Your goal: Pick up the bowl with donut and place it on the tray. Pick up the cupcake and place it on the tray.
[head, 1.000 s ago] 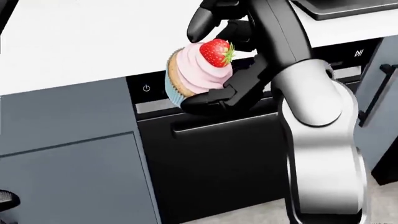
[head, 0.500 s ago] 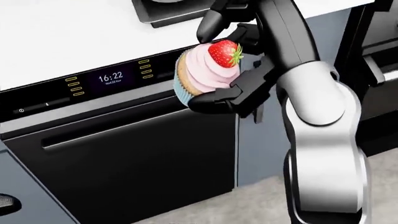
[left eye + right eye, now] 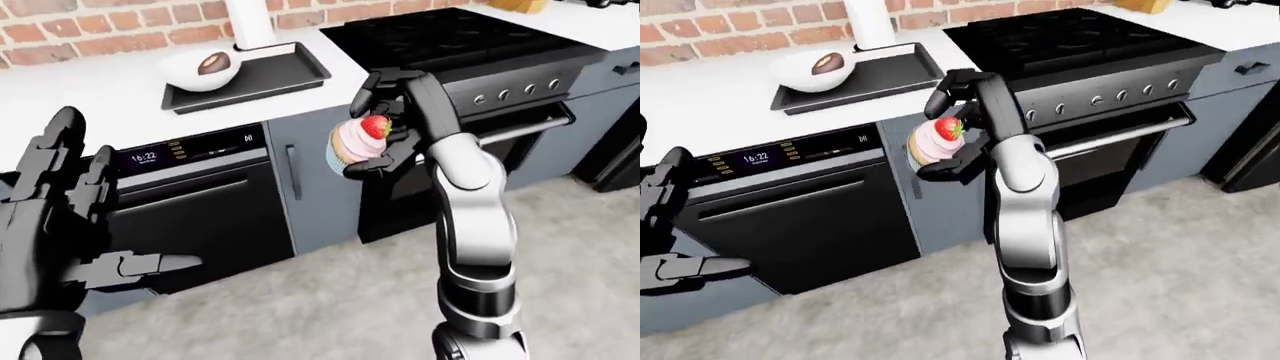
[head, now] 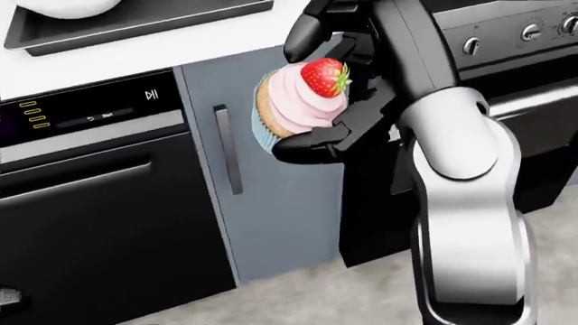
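In the left-eye view, the bowl with donut (image 3: 200, 67) already sat on the tray (image 3: 290, 71) on the counter (image 3: 90, 112), so only the cupcake (image 3: 358, 146) remained. The left hand (image 3: 55, 232) hung empty, fingers spread.

In the head view, the right hand (image 4: 339, 88) clamped the cupcake tipped on its side, its strawberry (image 4: 325, 76) towards the right.

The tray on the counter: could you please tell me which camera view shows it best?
The left-eye view: the whole tray shows there, with the bowl holding the donut at its left end. The right-eye view shows nearly the same, slightly smaller. The head view catches only the tray's lower edge at the top of the picture.
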`<state>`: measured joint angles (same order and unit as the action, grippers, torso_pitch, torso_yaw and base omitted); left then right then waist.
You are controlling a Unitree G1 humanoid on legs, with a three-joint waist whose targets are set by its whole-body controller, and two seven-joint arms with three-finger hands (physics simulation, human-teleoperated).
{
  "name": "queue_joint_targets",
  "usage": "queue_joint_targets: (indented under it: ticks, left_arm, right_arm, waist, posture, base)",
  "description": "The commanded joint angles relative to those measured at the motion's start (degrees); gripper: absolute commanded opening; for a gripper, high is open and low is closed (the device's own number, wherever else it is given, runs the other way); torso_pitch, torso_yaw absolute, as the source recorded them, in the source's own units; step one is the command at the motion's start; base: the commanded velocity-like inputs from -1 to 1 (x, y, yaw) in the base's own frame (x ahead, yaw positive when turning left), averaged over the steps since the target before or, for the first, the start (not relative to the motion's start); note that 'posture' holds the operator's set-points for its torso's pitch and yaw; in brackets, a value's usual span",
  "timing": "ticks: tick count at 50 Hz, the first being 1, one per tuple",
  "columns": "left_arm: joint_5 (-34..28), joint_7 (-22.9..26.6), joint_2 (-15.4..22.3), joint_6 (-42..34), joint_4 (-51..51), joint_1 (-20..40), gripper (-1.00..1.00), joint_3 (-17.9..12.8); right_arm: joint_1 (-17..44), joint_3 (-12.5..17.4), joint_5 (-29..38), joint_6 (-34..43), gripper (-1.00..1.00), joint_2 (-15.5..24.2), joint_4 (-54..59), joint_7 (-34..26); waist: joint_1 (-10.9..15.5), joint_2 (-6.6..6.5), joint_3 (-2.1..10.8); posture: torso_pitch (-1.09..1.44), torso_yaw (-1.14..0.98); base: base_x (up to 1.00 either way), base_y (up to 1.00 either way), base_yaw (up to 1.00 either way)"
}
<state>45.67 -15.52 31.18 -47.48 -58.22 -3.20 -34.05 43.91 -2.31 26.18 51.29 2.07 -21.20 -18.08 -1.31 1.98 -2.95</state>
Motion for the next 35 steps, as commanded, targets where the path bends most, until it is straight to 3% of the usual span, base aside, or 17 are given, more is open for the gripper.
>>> queue_joint_targets:
  ticks: [1,3,4,8,13,15,16,17,18,19,21,22,24,25,27,34,35]
  left_arm:
    - [-0.27,-0.69,1.13,2.75,-1.78,0.87,1.00,-2.01]
    - [-0.50,-0.49,0.89,2.81,-1.78,0.76,1.00,-1.98]
    - [-0.69,-0.32,0.74,2.83,-1.78,0.74,1.00,-1.96]
    - [-0.46,-0.27,0.64,2.49,-1.78,1.01,1.00,-2.25]
    - [-0.70,-0.30,0.59,2.72,-1.78,0.87,1.00,-1.97]
    - [-0.69,-0.39,0.63,2.76,-1.78,0.87,1.00,-1.84]
    - [-0.71,-0.46,0.69,2.75,-1.78,0.91,1.00,-1.73]
    - [-0.73,-0.48,0.72,2.73,-1.78,0.94,1.00,-1.69]
    - [-0.76,-0.45,0.70,2.69,-1.78,0.99,1.00,-1.72]
    - [-0.72,-0.44,0.69,2.65,-1.78,1.02,1.00,-1.73]
    - [-0.93,-0.33,0.59,2.61,-1.78,1.07,1.00,-1.66]
    - [-0.97,-0.26,0.53,2.57,-1.78,1.11,1.00,-1.66]
    - [-0.91,-0.09,0.40,2.28,-1.78,1.28,1.00,-1.98]
    - [-0.98,-0.01,0.36,2.20,-1.78,1.33,1.00,-2.02]
    - [-1.06,0.11,0.28,1.96,-1.78,1.52,1.00,-2.15]
    - [0.18,-1.28,1.37,2.14,-1.78,1.63,1.00,-1.77]
    - [0.58,-1.61,1.66,2.16,-1.78,1.62,1.00,-1.86]
  right_arm:
    - [1.96,0.14,-0.49,-2.94,-1.00,-0.26,-1.94,0.98]
    - [2.17,0.06,-0.63,-2.35,-1.00,-0.29,-2.25,1.31]
    - [2.13,-0.08,-0.68,-1.93,-1.00,-0.33,-2.46,1.30]
    - [1.98,-0.22,-1.12,-1.70,-1.00,-0.35,-2.38,1.43]
    - [1.51,-0.28,-1.24,-1.74,-1.00,-0.19,-2.61,1.40]
    - [1.38,-0.25,-1.33,-1.91,-1.00,-0.20,-2.51,1.47]
    - [1.39,-0.28,-1.31,-1.84,-1.00,-0.21,-2.62,1.48]
    - [1.47,-0.25,-1.30,-1.69,-1.00,-0.20,-2.74,1.46]
    - [1.52,-0.29,-1.18,-1.76,-1.00,-0.05,-2.75,1.44]
    - [1.56,-0.37,-1.04,-1.67,-1.00,0.01,-2.77,1.36]
    - [1.72,-0.16,-1.43,-1.49,-1.00,-0.22,-3.11,1.33]
    - [1.66,-0.03,-1.68,-1.93,-1.00,-0.23,-2.78,1.50]
    - [1.92,0.03,-1.87,-1.72,-1.00,-0.19,-3.01,1.68]
    - [2.00,0.00,-1.92,-1.43,-1.00,-0.16,-3.23,1.66]
    - [2.15,-0.07,-1.82,-1.15,-1.00,0.13,-3.72,1.48]
    - [2.42,-0.09,-1.47,-0.50,-1.00,0.63,-3.95,1.12]
    - [2.59,-0.12,-1.31,-0.21,-1.00,0.63,-4.15,1.01]
  waist:
    - [0.38,-0.23,1.87]
    - [0.28,-0.52,0.64]
    - [1.58,-2.06,0.18]
    - [1.63,-1.65,0.28]
    - [2.32,-2.48,-0.21]
    - [2.62,-3.20,0.25]
    - [2.49,-4.24,0.75]
    - [2.09,-4.78,0.45]
    - [2.08,-2.60,-1.02]
    - [2.29,-2.93,-0.51]
    - [-0.28,-2.41,-1.47]
    - [-0.50,-1.33,-2.11]
    - [-1.36,2.59,-2.16]
    - [-0.60,1.16,-1.88]
    - [-0.44,-0.21,0.25]
    - [0.26,-3.22,0.23]
    - [0.38,-3.37,1.00]
  posture:
    - [0.00,0.00]
    - [0.00,0.00]
    - [0.00,0.00]
    - [0.00,0.00]
    - [0.00,0.00]
    - [0.00,0.00]
    - [0.00,0.00]
    - [0.00,0.00]
    - [0.00,0.00]
    - [0.00,0.00]
    - [0.00,0.00]
    - [0.00,0.00]
    - [0.00,0.00]
    - [0.00,0.00]
    - [0.00,0.00]
    - [0.00,0.00]
    - [0.00,0.00]
  base:
    - [0.00,0.41,0.00]
    - [0.00,0.79,0.00]
    - [0.00,0.00,1.00]
    - [0.00,0.00,1.00]
    - [0.00,0.00,1.00]
    - [0.00,0.00,1.00]
    - [0.00,0.00,1.00]
    - [0.00,0.00,1.00]
    - [0.00,0.00,1.00]
    - [0.00,0.00,1.00]
    - [0.00,0.00,0.00]
    - [0.00,0.00,0.00]
    - [0.00,0.00,0.00]
    - [0.00,0.00,0.00]
    - [0.00,0.00,0.00]
    - [0.01,0.00,0.00]
    - [0.16,0.00,0.00]
